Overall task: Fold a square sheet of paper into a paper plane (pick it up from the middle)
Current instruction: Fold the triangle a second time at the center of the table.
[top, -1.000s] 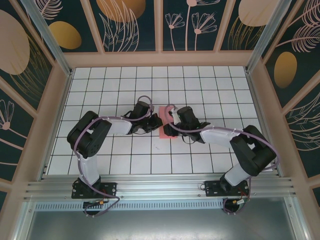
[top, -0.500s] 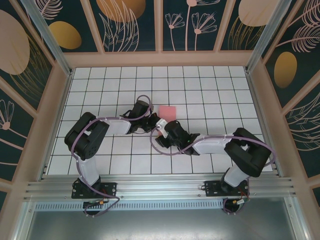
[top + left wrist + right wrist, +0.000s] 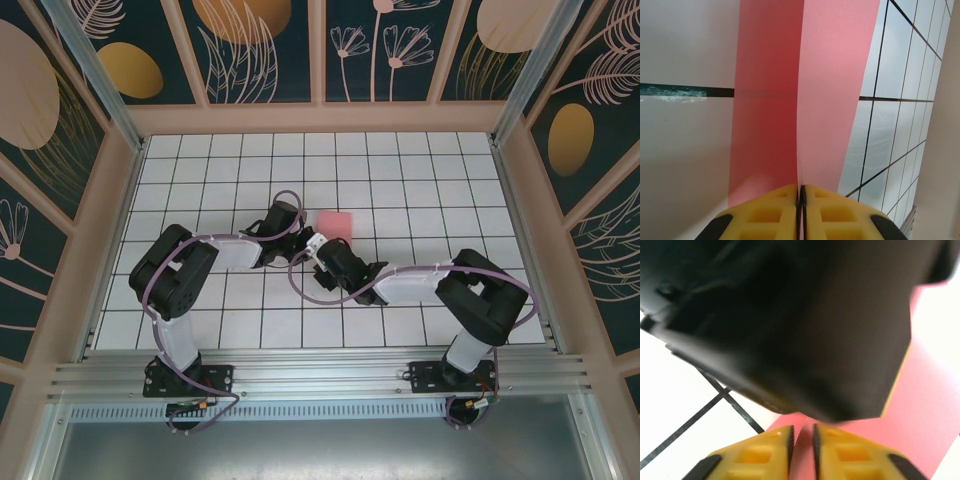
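The square sheet of paper (image 3: 336, 222) is salmon pink and folded into a narrow layered strip, lying mid-table. My left gripper (image 3: 309, 243) is at its near left edge. In the left wrist view the yellow fingers of the left gripper (image 3: 801, 192) are shut on a raised fold of the paper (image 3: 832, 75). My right gripper (image 3: 321, 252) sits right beside the left one. Its jaws (image 3: 802, 436) stand a sliver apart with the pink paper (image 3: 935, 405) running between them. The left gripper's black body (image 3: 805, 315) looms just ahead. A paper plane is out of view.
The white gridded table (image 3: 420, 190) is walled by pink-framed panels (image 3: 320, 118) at the back and both sides. The two arms cross the near middle, the right arm's forearm (image 3: 410, 285) stretched left. An aluminium rail (image 3: 320, 375) runs along the near edge.
My right gripper has swung left and nearer, from over the paper down to the left gripper's side, and its jaws have narrowed. The left gripper has held its grip.
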Motion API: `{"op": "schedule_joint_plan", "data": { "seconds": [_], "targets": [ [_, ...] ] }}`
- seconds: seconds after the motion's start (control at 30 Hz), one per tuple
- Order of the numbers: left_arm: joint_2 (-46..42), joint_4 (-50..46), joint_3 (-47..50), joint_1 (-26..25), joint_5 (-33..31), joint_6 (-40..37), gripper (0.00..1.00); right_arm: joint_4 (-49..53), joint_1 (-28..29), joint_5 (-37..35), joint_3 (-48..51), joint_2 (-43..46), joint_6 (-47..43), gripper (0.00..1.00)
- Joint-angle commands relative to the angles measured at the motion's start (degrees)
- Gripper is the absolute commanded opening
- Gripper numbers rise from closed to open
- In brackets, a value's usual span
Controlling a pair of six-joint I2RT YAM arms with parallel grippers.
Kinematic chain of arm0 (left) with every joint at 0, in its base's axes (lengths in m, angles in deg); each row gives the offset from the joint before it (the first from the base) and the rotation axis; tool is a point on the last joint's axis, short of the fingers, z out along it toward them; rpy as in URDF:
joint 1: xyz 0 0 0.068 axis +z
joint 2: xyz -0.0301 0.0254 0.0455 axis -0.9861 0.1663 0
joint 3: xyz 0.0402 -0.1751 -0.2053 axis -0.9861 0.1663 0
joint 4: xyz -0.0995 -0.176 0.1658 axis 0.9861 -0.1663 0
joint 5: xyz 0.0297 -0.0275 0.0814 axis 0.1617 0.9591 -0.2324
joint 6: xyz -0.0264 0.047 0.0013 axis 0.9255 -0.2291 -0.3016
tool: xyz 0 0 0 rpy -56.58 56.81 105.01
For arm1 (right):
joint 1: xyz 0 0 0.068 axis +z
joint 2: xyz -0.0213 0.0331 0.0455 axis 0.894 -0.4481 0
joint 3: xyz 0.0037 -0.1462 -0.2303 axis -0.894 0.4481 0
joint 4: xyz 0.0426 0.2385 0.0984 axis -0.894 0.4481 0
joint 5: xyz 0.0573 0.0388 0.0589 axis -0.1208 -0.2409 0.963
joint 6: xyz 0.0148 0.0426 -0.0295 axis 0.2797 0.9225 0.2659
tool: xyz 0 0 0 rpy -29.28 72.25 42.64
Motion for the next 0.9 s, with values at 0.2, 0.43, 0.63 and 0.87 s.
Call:
{"op": "schedule_joint_plan", "data": {
  "seconds": [0.2,0.43,0.63,0.87],
  "targets": [
    [-3.2,-4.4,-1.7,-0.2,-3.0,-1.9,0.39,7.2,0.4,-1.8,-3.5,0.2,4.0,0.00],
    [-8.5,-10.2,0.3,0.2,-13.8,-4.3,0.57,10.4,0.1,4.9,-6.2,1.7,9.5,0.00],
    [-18.8,-10.6,7.4,1.4,-22.0,-3.7,0.59,12.0,-0.4,14.0,-8.5,2.4,16.5,0.00],
    [-27.1,-10.4,12.3,1.5,-25.1,-5.2,0.58,9.9,-1.0,23.2,-9.4,2.1,27.5,0.00]
  ]
}}
